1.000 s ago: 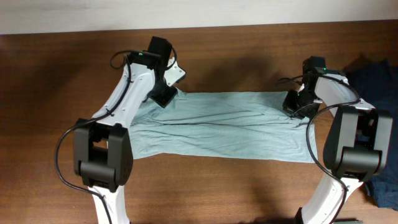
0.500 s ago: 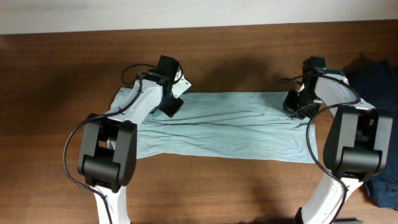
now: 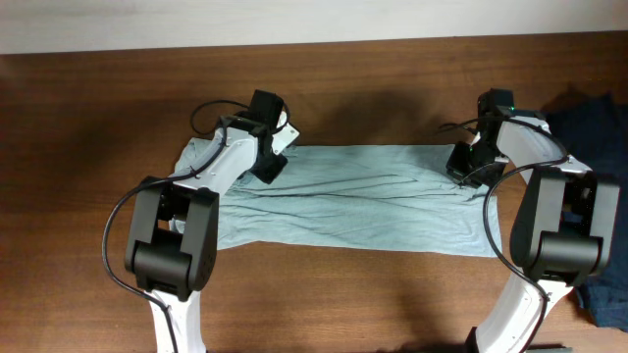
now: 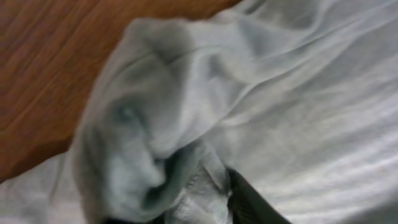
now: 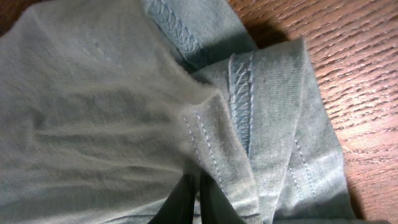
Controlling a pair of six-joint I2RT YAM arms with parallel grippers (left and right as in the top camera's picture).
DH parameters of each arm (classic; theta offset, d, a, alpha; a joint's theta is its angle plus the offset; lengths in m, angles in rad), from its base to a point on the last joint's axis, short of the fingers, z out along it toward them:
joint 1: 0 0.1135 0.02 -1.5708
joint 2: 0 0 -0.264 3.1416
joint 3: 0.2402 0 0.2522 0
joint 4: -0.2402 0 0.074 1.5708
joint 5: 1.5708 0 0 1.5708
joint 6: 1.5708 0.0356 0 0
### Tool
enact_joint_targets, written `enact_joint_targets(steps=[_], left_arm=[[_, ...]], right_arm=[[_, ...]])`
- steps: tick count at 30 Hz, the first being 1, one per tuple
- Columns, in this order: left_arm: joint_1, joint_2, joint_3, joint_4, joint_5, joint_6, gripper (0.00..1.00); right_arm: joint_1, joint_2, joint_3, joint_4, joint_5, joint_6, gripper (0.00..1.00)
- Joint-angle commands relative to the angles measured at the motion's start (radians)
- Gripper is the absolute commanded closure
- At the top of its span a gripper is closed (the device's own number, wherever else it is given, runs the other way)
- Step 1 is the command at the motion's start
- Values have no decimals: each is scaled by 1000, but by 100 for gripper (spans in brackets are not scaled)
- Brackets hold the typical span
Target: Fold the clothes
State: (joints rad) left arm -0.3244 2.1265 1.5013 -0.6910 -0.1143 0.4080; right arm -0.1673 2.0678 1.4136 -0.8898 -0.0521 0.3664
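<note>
Mint shirt [image 3: 363, 201], corner-grasping step: right gripper [image 5: 198, 193] pinches the hem, left gripper [image 3: 267, 165] hold unclear; next, grasp with the left gripper while the right stays still.

I see the T-shirt [image 3: 363, 201] lying spread across the middle of the table [image 3: 98, 147], running left to right. My left gripper [image 3: 267, 165] sits at its far left corner and my right gripper [image 3: 459, 169] at its far right corner. Another garment [image 3: 594, 123] lies at the table's right edge.
</note>
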Motion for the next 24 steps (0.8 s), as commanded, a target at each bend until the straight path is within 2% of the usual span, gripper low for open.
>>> enact_joint_targets(steps=[1, 4, 8, 16, 24], left_arm=[[0, 27, 2, -1, -67, -29, 73], [0, 27, 15, -11, -67, -34, 82], [0, 27, 78, -99, -67, -37, 89], [0, 27, 270, -365, -97, -31, 89], [0, 24, 324, -516, -145, 44, 89]], right_arm=[[-4, 54, -17, -8, 64, 9, 90], [-4, 54, -17, -8, 64, 9, 90], [-4, 54, -17, -9, 64, 9, 90], [-4, 54, -17, -11, 64, 9, 90], [-4, 54, -17, -11, 65, 9, 90]])
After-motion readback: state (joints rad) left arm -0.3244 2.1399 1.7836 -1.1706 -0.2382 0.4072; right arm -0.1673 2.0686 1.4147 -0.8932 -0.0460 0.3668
